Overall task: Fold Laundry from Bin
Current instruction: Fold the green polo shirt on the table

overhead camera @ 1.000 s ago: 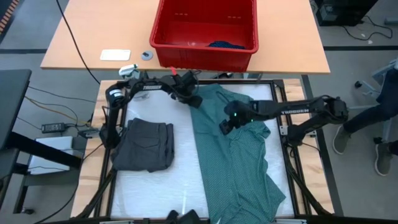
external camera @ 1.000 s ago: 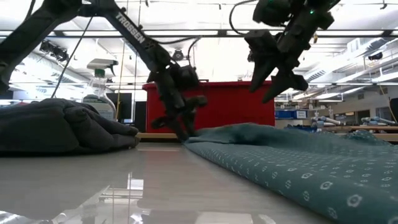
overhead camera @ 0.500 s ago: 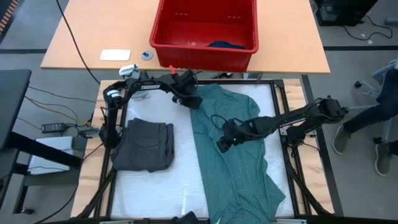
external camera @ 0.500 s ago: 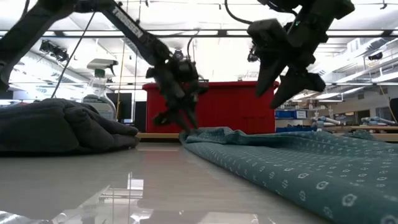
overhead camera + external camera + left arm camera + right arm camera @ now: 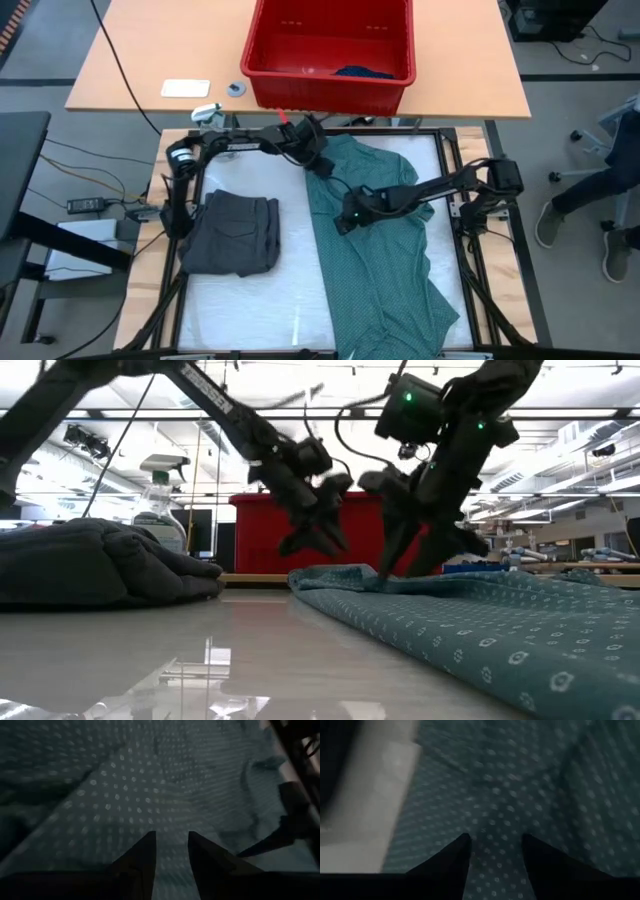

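The bin (image 5: 330, 45) holds a navy piece (image 5: 362, 72); both grippers' fingers stand apart, empty.

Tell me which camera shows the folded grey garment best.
The high view: the folded grey garment shows whole from above, lying left of the teal shirt. The low view catches it only edge-on, as a dark mound at the left. Neither wrist view shows it.

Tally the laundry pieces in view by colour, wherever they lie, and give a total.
Teal-green dotted: 1, the T-shirt spread on the table.
Dark grey: 1, the folded piece on the table's left.
Navy blue: 1, the piece in the red bin.
Total: 3
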You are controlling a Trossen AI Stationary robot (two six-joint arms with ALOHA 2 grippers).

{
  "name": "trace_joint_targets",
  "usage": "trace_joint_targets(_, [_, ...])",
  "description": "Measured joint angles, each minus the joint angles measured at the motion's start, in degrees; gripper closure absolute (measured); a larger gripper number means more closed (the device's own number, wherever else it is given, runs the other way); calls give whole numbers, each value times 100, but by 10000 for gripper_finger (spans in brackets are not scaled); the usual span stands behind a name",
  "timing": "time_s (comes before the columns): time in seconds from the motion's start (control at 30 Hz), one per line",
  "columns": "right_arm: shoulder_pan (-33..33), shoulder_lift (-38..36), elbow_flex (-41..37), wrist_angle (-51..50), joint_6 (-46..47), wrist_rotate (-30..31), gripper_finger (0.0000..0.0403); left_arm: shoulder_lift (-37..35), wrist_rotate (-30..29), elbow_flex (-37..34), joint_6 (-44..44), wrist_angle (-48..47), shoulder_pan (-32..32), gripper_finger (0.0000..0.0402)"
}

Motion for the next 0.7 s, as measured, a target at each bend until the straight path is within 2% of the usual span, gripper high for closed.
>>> trace_joint_targets(0.13, [4, 59, 0, -220, 420, 82, 216, 363, 63, 1, 94, 529, -30, 285])
trace_joint_targets(0.27, [-4, 23, 0, -496, 714, 202, 216, 485, -476, -6, 59, 877, 87, 285])
trace_joint_targets(0.4, [5, -139, 1, -489, 972, 138, 216, 464, -457, -1, -80, 1083, 288, 285])
trace_joint_targets(0.6, [329, -661, 0, -55, 1464, 72, 216, 165, 674, -1, -151, 861, 528, 285])
trace_joint_targets(0.7, [559, -751, 7, 304, 1520, 143, 219, -49, 751, -1, 164, 562, 576, 285])
